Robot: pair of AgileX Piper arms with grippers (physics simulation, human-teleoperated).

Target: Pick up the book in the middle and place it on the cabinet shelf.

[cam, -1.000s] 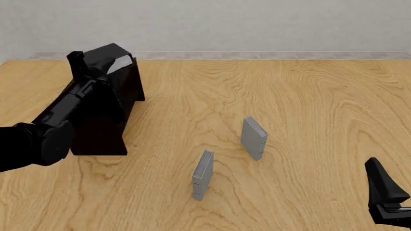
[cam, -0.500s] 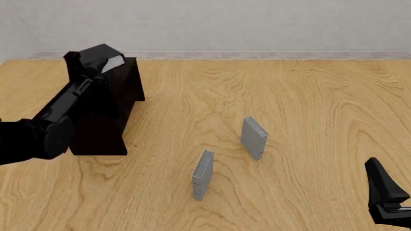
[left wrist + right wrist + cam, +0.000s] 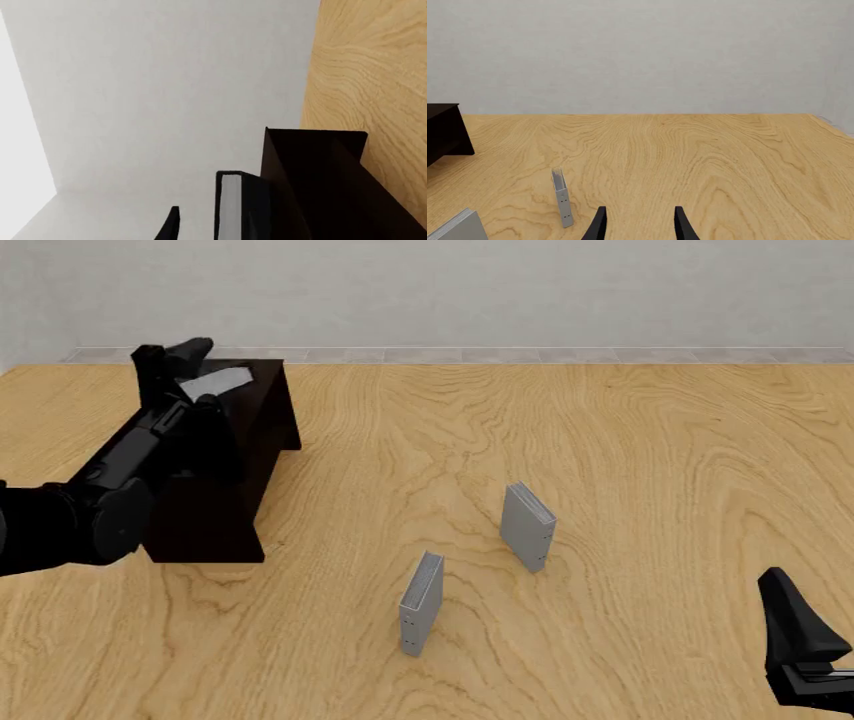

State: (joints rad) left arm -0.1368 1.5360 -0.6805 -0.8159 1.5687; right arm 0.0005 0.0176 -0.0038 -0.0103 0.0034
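- Having let go of the book (image 3: 214,381), your left gripper (image 3: 176,368) sits at the far top end of the cabinet (image 3: 227,470); the book's white page edge shows between the dark fingers, tilted, above the cabinet's top.
- In the left wrist view the book (image 3: 233,207) lies directly against the cabinet (image 3: 313,185) wall, with one finger (image 3: 170,225) showing just beside its page edge; the fingers stand open, and the second one shows to the left, with a clear gap to the book.
- From these views you cannot tell whether the book already touches the cabinet shelf.
- Your right gripper (image 3: 637,225) hangs low over the table (image 3: 641,440) with nothing between its fingers, which stand moderately apart and parallel.
- Ahead of those right fingers and off to the left-arm side stands one thin grey book (image 3: 562,197) upright on edge; a second grey book (image 3: 454,227) is nearer still on that same side.
- In the front view both grey books (image 3: 420,602) (image 3: 527,525) stand well apart from the left fingers.
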